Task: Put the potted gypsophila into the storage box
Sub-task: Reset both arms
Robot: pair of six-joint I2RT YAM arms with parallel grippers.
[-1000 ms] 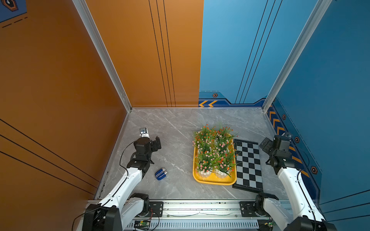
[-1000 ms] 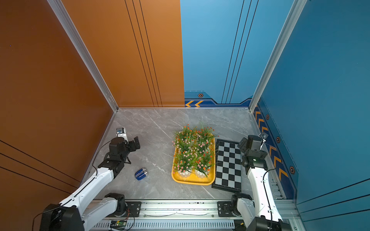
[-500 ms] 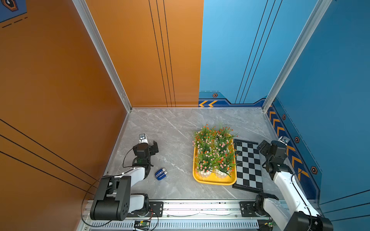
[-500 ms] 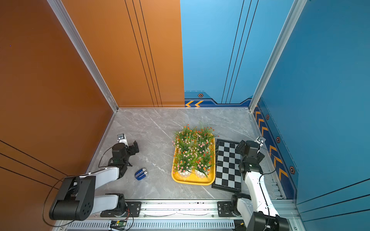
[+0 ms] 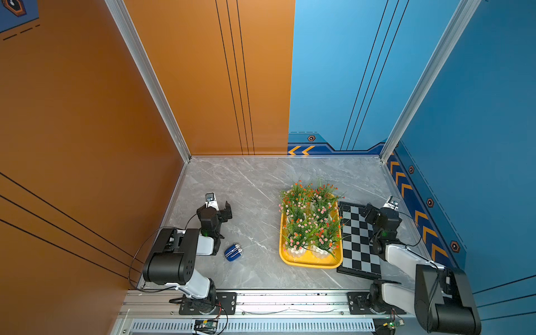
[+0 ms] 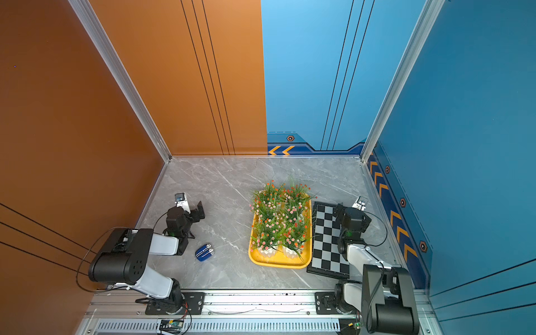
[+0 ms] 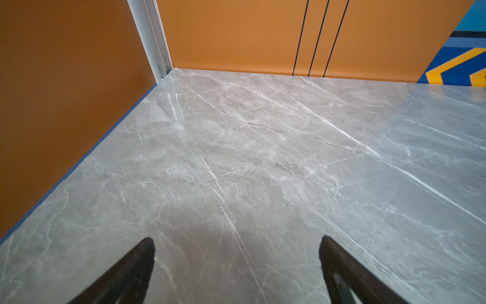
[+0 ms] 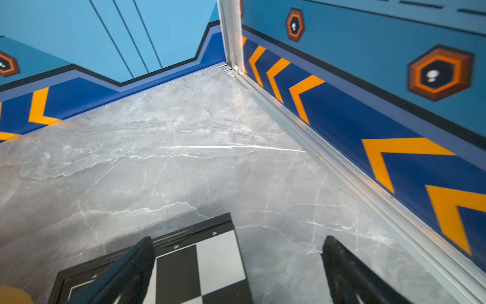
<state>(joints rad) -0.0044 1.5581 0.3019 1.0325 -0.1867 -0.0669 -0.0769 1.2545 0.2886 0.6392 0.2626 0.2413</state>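
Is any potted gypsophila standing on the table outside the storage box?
No: in a top view all the potted gypsophila stand inside the storage box, within its yellow rim.

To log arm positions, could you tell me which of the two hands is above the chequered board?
The right hand, open above a far corner of the chequered board; the left hand is open over the marble tabletop.
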